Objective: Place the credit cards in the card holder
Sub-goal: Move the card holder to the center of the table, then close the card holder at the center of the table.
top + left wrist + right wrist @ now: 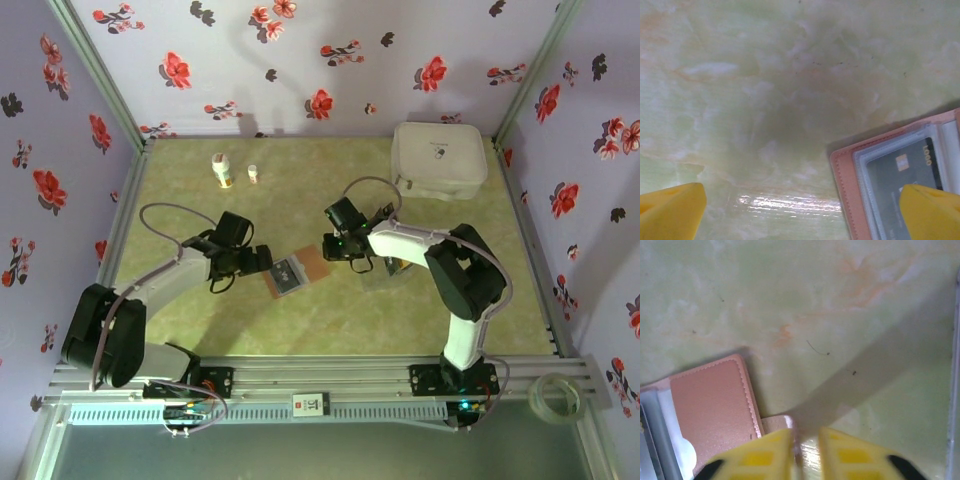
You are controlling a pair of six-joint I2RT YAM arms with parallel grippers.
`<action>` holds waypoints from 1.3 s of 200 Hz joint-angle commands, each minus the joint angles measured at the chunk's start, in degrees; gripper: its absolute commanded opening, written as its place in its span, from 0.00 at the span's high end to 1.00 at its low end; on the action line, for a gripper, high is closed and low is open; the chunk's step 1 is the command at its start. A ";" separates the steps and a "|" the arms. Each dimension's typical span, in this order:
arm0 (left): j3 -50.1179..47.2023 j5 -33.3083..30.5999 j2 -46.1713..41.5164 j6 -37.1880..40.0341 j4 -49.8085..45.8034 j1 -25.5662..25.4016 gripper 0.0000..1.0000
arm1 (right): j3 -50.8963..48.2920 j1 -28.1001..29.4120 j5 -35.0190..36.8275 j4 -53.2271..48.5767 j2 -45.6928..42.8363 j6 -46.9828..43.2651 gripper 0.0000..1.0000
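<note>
Card holder (293,272) lies open and flat on the green marbled table (330,320), approx. centre, between the two arms. Inside faces up: clear sleeves, w/ a dark card (900,170) already sitting in one on the left half.

L gripper (262,259) hovers at the holder's left edge, jaws spread wide, nothing between them. One yellow fingertip (927,212) is over the sleeve, the other is well off over bare table.

R gripper (805,450) is down at the holder's right side. Its jaws are nearly together w/ just a slit, and the small closing tab (775,422) runs into that slit – looks pinched.

Under the R forearm there's some flat stuff (388,268), too blurry to call. Far right corner: big white case (440,160). Far side, left of centre: two small bottles (222,170), both upright and near each other.
</note>
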 commanded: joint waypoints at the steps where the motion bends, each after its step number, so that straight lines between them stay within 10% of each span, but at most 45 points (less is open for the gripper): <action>1: -1.35 0.90 -2.33 -0.17 1.98 0.46 0.00 | 1.08 -0.13 -0.73 0.72 0.10 0.55 0.90; 260: -4.45 15.68 4.68 -0.55 11.61 0.57 0.00 | -10.79 5.66 1.04 8.98 -5.86 9.97 1.00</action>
